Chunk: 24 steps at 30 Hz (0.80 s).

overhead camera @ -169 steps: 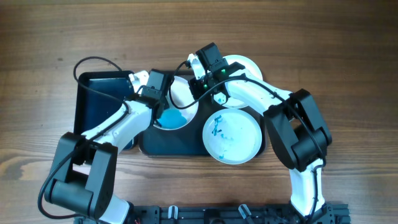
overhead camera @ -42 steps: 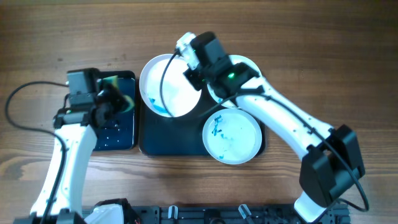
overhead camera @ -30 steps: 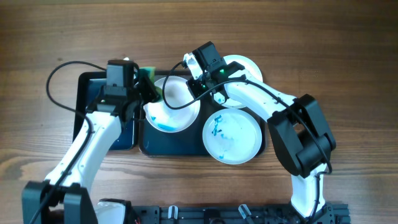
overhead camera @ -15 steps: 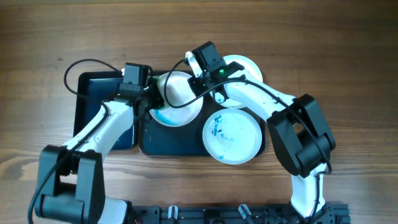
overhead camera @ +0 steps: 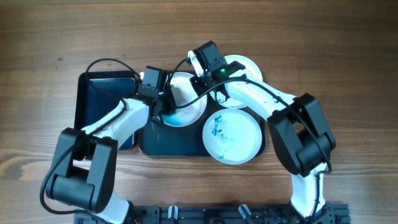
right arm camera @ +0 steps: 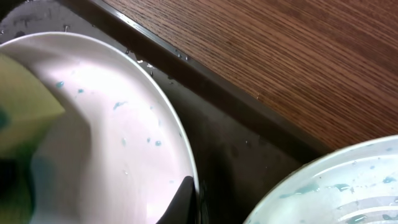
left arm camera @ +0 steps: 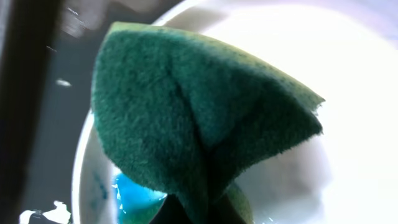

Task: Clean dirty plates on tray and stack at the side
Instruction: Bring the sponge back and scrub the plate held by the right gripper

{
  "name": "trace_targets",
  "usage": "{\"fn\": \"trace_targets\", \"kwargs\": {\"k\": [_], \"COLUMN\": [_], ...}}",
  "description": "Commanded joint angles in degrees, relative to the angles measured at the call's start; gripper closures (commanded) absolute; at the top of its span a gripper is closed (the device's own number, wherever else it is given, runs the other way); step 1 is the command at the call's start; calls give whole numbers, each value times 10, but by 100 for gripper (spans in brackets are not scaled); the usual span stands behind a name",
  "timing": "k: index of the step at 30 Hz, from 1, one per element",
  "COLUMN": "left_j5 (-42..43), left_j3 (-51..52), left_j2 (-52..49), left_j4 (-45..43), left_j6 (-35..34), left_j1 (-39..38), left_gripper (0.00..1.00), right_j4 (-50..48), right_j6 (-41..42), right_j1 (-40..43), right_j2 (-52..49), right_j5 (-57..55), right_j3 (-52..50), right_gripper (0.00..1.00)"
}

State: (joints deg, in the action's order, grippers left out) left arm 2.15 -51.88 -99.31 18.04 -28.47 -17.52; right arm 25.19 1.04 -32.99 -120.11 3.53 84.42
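**Sponge down on the left plate, rim pinned from the right**

Brown wooden tabletop [overhead camera: 50, 37] surrounded the tray [overhead camera: 168, 148], which carried all three plates. The left pincer [overhead camera: 165, 109] was closed on a folded green sponge [left arm camera: 199, 124], pinched at its lower fold. The sponge pressed into the left plate [overhead camera: 188, 99], just above a pool of blue paint [left arm camera: 134, 194].

The right pincer [overhead camera: 204, 87] appeared clamped on that plate's right rim. Its wrist view showed one dark finger [right arm camera: 185, 198] lying over the edge, with the other hidden beneath.

Done well, this scrub would call for firm, overlapping strokes that drag the blue pool inward and lift it. Pushing it over the rim would only foul the tray. The rim hold needed to be firm enough that the plate could neither skate nor tip under the pressure.

So the plate sat directly beneath the left pincer, touched only through the sponge, and its edge lay between the right pincer's jaws. The far-right plate [overhead camera: 247, 65] lay just beside the right pincer, untouched. The front plate [overhead camera: 231, 138], streaked with blue, lay apart from both.
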Motion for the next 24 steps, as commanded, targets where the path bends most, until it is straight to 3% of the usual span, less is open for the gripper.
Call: {"fn": "trace_targets", "kwargs": {"k": [1, 8, 17, 20, 24], "left_j5": [136, 137, -221, -259, -239], "left_j3": [5, 5, 5, 5, 5], "left_j2": [21, 24, 24, 24, 27], "left_j4": [11, 26, 22, 6, -46], "left_j6": [18, 69, 68, 59, 0], "left_j1": [-10, -7, 25, 26, 26], "left_gripper": [96, 96, 96, 96, 96], "right_j4": [-7, -7, -7, -7, -7], "right_j6": [5, 5, 5, 4, 4], "right_j1": [-3, -3, -3, -3, -3], "right_j2": [-10, -10, -10, -10, -10], "right_j5": [-1, -2, -2, -1, -2], "right_j3": [4, 4, 4, 4, 4], "right_gripper": [96, 96, 96, 96, 96]}}
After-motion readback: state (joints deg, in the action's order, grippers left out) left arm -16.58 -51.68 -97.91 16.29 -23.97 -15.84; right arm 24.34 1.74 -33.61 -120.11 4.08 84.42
